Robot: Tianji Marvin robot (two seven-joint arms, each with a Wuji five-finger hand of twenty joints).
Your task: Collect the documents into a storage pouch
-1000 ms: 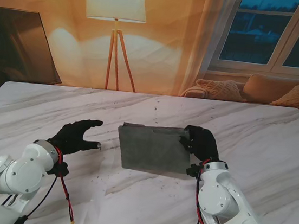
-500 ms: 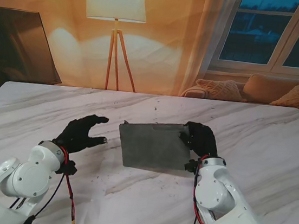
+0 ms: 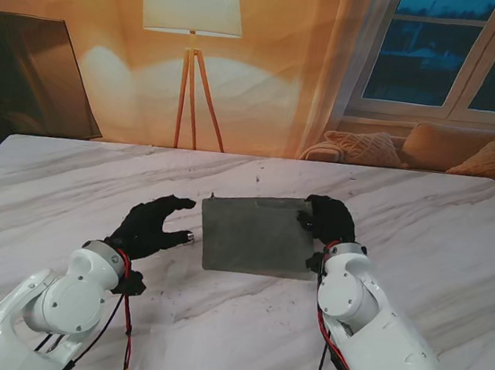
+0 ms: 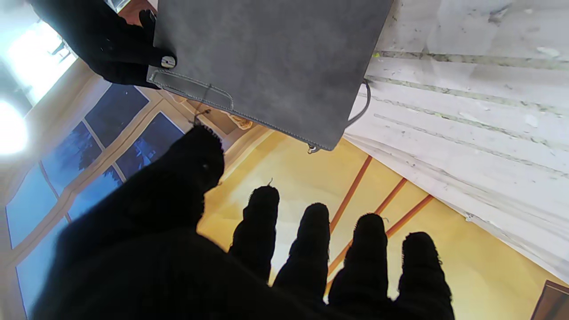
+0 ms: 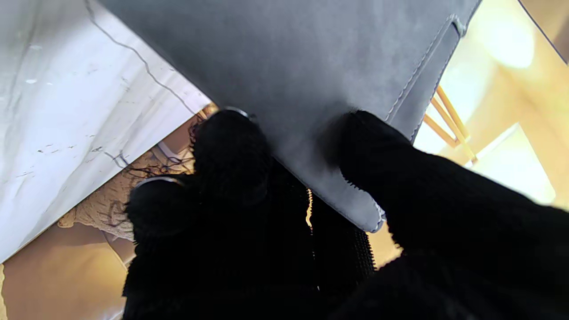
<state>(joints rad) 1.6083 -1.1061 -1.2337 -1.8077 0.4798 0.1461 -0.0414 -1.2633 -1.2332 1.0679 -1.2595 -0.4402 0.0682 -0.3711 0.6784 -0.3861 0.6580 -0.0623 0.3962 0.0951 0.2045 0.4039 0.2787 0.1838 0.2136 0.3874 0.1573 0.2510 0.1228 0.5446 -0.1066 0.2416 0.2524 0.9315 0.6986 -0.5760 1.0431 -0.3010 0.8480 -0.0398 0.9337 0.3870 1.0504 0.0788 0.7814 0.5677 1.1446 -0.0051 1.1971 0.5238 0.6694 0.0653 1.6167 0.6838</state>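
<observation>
A flat grey felt pouch [image 3: 251, 232] is held tilted over the middle of the marble table [image 3: 424, 216], its far edge raised. My right hand [image 3: 326, 222] in a black glove is shut on the pouch's far right corner, thumb on top and fingers beneath, as the right wrist view shows on the pouch [image 5: 311, 66]. My left hand [image 3: 154, 226] hovers open just left of the pouch, fingers spread and pointing toward it, not touching. In the left wrist view the pouch [image 4: 266, 58] shows a stitched flap and a small loop at its corner. No documents are visible.
A floor lamp [image 3: 192, 16] stands behind the table's far edge. A sofa with cushions [image 3: 450, 151] sits under the window at the far right. A dark panel [image 3: 26, 72] leans at the far left.
My right hand has carried the pouch slightly farther from me. My left hand has moved right and forward, closing the gap to the pouch's left edge.
</observation>
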